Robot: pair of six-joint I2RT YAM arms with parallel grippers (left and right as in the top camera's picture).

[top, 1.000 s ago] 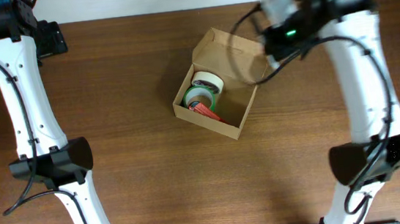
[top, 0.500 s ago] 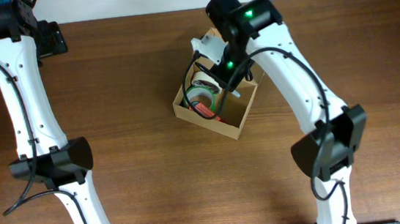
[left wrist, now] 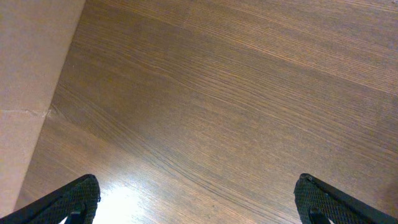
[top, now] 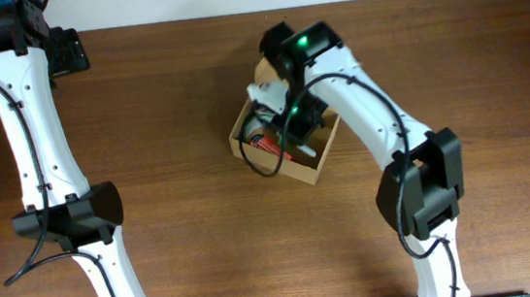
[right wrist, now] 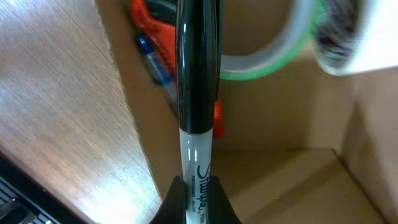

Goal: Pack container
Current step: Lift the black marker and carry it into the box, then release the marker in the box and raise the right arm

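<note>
While gripping the marker by its middle in the tightly closed right end effector, risks jamming the cap against the green tape roll and red item lying inside the container, mid-tabletop. Could also lean against the cardboard wall if let go tilted, blocking the flap. Farther off, leaves the left end effector wide open and empty, too distant to steady anything.
</note>
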